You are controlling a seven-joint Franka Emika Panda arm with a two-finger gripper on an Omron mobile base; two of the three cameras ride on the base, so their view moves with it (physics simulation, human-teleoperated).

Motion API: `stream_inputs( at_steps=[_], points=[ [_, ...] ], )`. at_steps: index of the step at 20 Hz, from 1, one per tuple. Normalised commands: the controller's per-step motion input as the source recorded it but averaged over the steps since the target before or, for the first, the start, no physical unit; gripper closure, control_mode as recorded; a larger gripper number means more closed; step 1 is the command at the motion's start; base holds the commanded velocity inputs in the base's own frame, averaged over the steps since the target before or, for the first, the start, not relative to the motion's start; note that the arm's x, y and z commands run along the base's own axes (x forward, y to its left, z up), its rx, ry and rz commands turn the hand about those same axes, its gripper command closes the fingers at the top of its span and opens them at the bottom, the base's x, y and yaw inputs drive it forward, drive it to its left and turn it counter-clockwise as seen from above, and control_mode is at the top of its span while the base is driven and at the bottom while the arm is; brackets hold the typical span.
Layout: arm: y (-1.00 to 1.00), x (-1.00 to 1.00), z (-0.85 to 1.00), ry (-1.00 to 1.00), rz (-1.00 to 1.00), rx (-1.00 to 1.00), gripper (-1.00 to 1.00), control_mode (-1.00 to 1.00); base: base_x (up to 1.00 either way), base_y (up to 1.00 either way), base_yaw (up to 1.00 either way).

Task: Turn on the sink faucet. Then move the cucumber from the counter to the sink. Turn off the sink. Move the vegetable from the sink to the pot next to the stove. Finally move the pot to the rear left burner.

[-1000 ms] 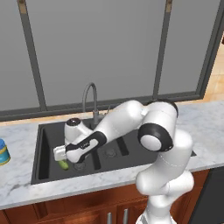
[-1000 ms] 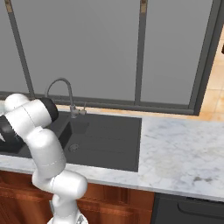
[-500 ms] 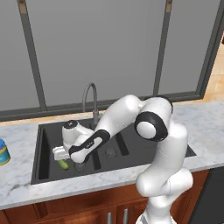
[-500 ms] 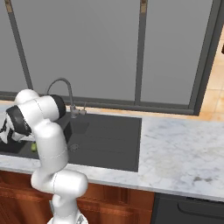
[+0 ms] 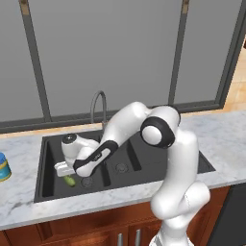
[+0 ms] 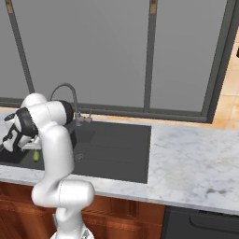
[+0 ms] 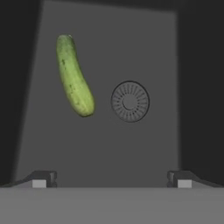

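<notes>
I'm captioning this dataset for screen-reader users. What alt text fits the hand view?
A green cucumber lies on the dark floor of a sink basin, beside a round drain and not touching it. The open gripper looks down on them with nothing between its two fingertips.

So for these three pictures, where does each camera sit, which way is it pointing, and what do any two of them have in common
Left base view: behind the arm to its left, facing the sink and faucet; the white arm reaches to the open gripper.
Right base view: behind to its right, facing counter and sink; arm at left.
Hand view: on the hand, looking down into the basin; fingertips at bottom.
Shared: all three show the cucumber on the basin floor.
</notes>
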Motion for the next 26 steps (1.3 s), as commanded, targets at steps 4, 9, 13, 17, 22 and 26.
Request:
stream_inputs(
  at_steps=[4,9,13,17,22,26],
  points=[
    [0.16,0.24,-0.15,0.00,0.01,-0.04,-1.00,-1.00,0.00,0.00,0.00],
    [0.03,0.10,-0.29,0.00,0.06,-0.01,-1.00,-1.00,0.00,0.00,0.00],
    [0.00,0.05,-0.20,-0.02,0.10,0.00,-1.00,-1.00,0.00,0.00,0.00],
    [0.00,0.24,-0.01,0.00,0.11,0.00,-1.00,-1.00,0.00,0.00,0.00],
    [0.00,0.25,-0.09,0.00,0.07,0.00,-1.00,-1.00,0.00,0.00,0.00],
    [0.07,0.29,-0.13,0.00,0.03,0.00,-1.00,-1.00,0.00,0.00,0.00]
  ],
)
